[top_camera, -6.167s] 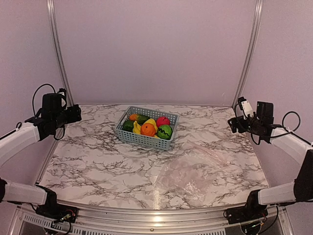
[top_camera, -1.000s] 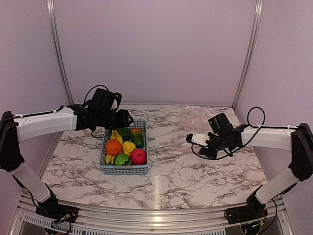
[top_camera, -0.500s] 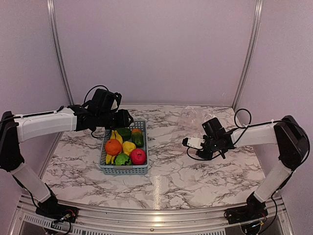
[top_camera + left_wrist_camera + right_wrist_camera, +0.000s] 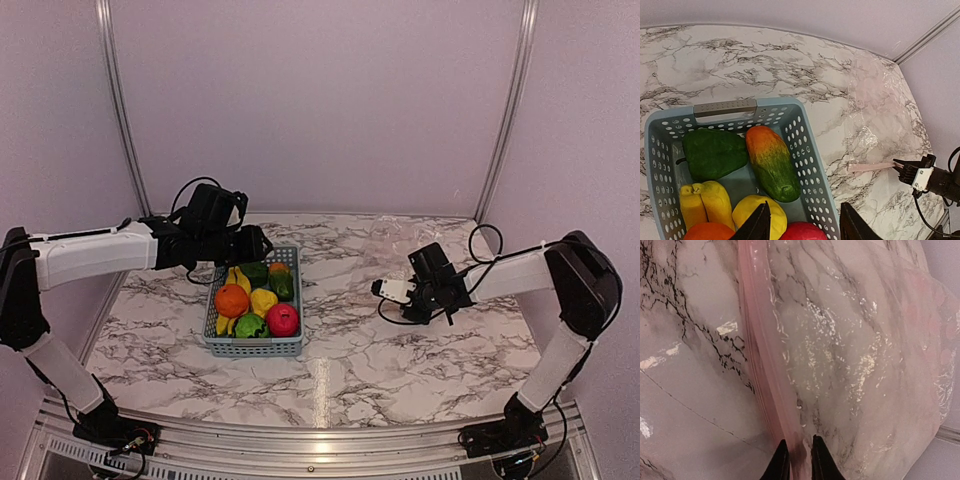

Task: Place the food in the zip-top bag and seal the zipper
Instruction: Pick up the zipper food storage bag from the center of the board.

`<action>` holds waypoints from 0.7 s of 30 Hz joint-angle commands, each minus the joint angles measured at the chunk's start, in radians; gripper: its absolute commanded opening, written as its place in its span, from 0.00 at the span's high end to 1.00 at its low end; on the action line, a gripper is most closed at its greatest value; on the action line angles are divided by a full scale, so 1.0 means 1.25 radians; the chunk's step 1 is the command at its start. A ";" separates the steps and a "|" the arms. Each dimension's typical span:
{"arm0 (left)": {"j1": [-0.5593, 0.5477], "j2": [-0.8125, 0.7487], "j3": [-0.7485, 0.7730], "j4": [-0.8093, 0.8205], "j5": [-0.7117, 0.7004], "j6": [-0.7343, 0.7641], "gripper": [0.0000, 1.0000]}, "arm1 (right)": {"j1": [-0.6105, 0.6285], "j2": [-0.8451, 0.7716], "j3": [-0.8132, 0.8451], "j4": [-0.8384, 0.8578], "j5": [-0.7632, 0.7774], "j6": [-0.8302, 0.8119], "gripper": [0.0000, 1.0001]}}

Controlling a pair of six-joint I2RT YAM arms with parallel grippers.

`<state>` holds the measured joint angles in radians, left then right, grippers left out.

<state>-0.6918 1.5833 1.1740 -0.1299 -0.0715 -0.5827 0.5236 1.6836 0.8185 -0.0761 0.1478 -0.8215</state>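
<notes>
The food lies in a grey-blue basket (image 4: 255, 348): an orange (image 4: 231, 300), a red apple (image 4: 283, 319), a green melon (image 4: 249, 326), bananas (image 4: 700, 202) and a green pepper (image 4: 712, 152). My left gripper (image 4: 802, 221) hangs open above the basket's right wall (image 4: 810, 150), holding nothing. The clear zip-top bag (image 4: 398, 236) lies flat at the back right. Its pink zipper (image 4: 757, 340) runs away from my right gripper (image 4: 799, 440), whose fingers are shut on the strip's near end. From the left wrist, that strip (image 4: 872, 166) stretches out from the right gripper (image 4: 901, 169).
The basket stands left of centre with its handle end (image 4: 725, 107) toward the back wall. Aluminium posts (image 4: 505, 110) rise at the back corners. The right side wall runs close behind the bag (image 4: 880, 95). A black cable (image 4: 485, 240) loops above the right arm.
My right gripper has come down and moved left over the table and its fingers have closed on the zipper strip. The left arm has reached in over the basket, and the basket has moved left.
</notes>
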 commanded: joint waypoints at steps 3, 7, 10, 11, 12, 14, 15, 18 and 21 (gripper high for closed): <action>-0.004 0.003 -0.008 0.042 0.015 -0.042 0.50 | 0.008 -0.013 0.059 0.039 0.048 0.048 1.00; -0.038 0.015 0.018 0.080 -0.033 -0.056 0.47 | 0.007 -0.073 0.153 -0.046 -0.018 0.158 1.00; -0.075 0.029 0.020 0.149 -0.069 -0.087 0.45 | 0.006 -0.088 0.224 -0.099 -0.089 0.229 1.00; -0.087 0.037 0.021 0.171 -0.079 -0.097 0.44 | 0.008 -0.088 0.244 -0.113 -0.107 0.249 1.00; -0.103 0.048 0.026 0.189 -0.090 -0.106 0.44 | 0.008 -0.086 0.260 -0.124 -0.136 0.271 1.00; -0.129 0.074 0.042 0.229 -0.100 -0.122 0.43 | 0.008 -0.079 0.290 -0.138 -0.164 0.303 1.00; -0.140 0.092 0.056 0.249 -0.093 -0.126 0.42 | 0.008 -0.074 0.302 -0.144 -0.177 0.316 1.00; -0.167 0.157 0.117 0.281 -0.070 -0.141 0.40 | 0.008 -0.058 0.330 -0.159 -0.217 0.348 1.00; -0.183 0.220 0.177 0.293 -0.058 -0.160 0.39 | 0.008 -0.047 0.352 -0.178 -0.247 0.370 1.00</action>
<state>-0.8982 1.7756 1.3045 0.1562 -0.1570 -0.7403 0.5243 1.5917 1.2129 -0.2119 -0.0704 -0.4450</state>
